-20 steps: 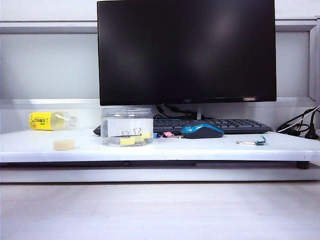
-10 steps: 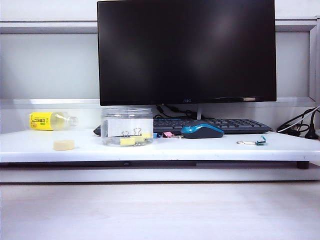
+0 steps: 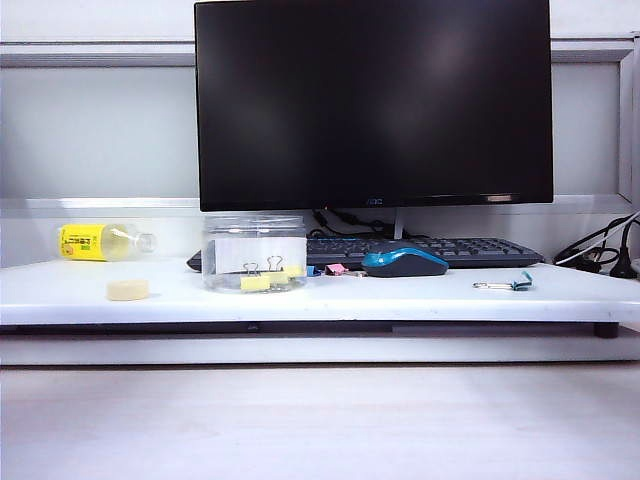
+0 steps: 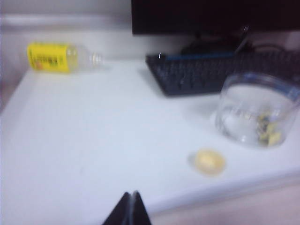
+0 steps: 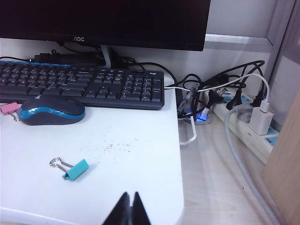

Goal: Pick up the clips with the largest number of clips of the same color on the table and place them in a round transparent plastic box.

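Exterior view: white desk (image 3: 420,298) bearing a black AOC monitor (image 3: 372,100), a dark keyboard (image 3: 455,250) and a blue-and-black mouse (image 3: 404,262). The round transparent plastic box (image 3: 254,252) stands upright left of the mouse, with yellow clips (image 3: 256,281) lying on its floor; a pink clip (image 3: 335,268) sits between box and mouse, a teal clip (image 3: 510,284) lies alone toward the right, a pale round disc (image 3: 128,290) near the front left, and a yellow-labelled bottle (image 3: 103,241) lies on its side at the back left. Neither arm appears here. Left wrist view (blurred): left gripper (image 4: 131,210), fingertips pressed together and empty, poised over the desk's near edge, well apart from the box (image 4: 258,110); clips (image 4: 268,134) visible inside it, disc (image 4: 209,161) just beside it, bottle (image 4: 61,57) far off. Right wrist view: right gripper (image 5: 128,210), fingertips likewise pressed together with nothing between, above the desk's front right part; teal clip (image 5: 72,168) near, mouse (image 5: 50,110), pink clip (image 5: 8,108) and keyboard (image 5: 84,83) beyond, power strip (image 5: 248,124) with tangled cables off the desk.
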Controlling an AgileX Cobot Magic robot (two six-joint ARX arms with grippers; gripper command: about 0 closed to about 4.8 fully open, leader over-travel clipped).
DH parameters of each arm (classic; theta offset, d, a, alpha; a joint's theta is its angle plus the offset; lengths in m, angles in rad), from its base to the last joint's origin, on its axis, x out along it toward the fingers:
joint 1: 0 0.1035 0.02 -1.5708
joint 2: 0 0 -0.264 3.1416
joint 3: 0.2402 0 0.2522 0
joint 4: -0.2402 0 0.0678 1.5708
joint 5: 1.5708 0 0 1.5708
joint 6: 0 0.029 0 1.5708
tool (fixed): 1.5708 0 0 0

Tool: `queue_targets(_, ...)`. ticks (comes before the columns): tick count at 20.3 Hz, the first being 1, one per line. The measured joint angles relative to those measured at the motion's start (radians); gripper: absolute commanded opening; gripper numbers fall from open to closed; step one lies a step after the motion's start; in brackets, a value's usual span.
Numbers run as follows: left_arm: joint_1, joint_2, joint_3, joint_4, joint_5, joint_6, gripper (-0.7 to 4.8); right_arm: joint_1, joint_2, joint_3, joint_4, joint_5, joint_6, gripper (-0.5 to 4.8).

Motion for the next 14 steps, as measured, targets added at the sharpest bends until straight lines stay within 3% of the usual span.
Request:
queue_targets(6, 0.000, 0.000, 0.000, -0.008, -0.061, 0.000, 0.16, 0.000, 0.000, 0.000, -0.062, -0.110, 0.008, 0.16)
queue_targets(10, 0.000, 0.000, 0.000, -0.010, -0.072, -0.001, 0.17, 0.001, 0.000, 0.000, -0.158, -0.112, 0.098, 0.17)
queue_targets(14, 0.000, 0.000, 0.000, -0.050, -0.075, -0.001, 0.17, 0.001, 0.001, 0.000, -0.184, -0.111, 0.105, 0.17)
